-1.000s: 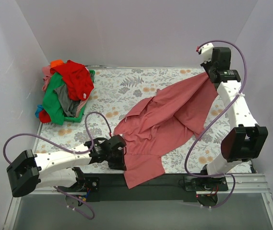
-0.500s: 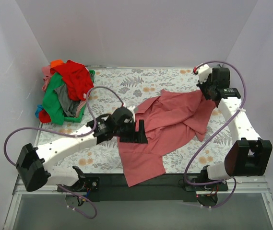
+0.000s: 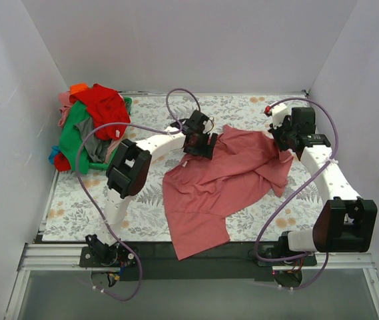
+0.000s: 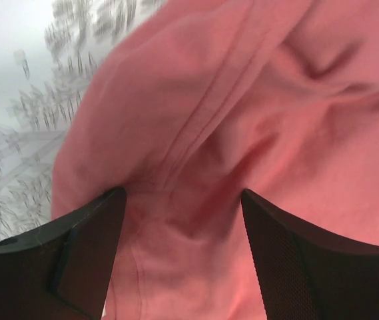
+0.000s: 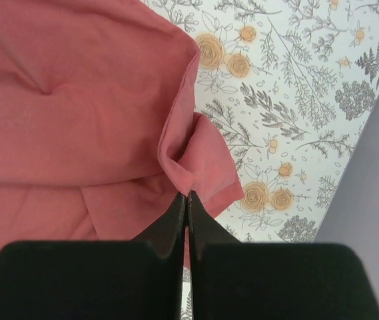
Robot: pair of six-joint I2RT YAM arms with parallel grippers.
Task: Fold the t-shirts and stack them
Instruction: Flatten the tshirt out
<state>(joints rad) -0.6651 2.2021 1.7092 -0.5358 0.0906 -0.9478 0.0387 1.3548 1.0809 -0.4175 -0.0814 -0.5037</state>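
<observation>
Salmon-pink cotton now lies slumped on the counter (image 3: 69, 207) where a second ago it hung taut. The t-shirt (image 3: 222, 180) was stretched from the near left edge up to the far right corner, and it has since sagged into a rumpled heap right of centre, its near hem drooping over the counter's front edge. Two things did that. The left arm (image 3: 161, 140) has let go of the near part it was pinching, swung across the floral cover and come to the shirt's far left edge. Its jaws are released, standing wide astride a raised seam in the wrist view, with cloth between them but nothing pinched. The right arm (image 3: 324, 167) has come down and inward from its high reach, and its jaws stay clenched on a folded edge of the shirt at the far right, the cloth bunching just ahead of them. To my eye this is a re-grip, not a fold: the shirt is not yet spread flat, no crease is laid, and the left jaws look poised to take a new hold so the pair can pull it square. The other t-shirts (image 3: 92, 133), red, green, grey and orange, sit in a tangled pile at the far left corner, well apart from the right arm but close beside the left.
</observation>
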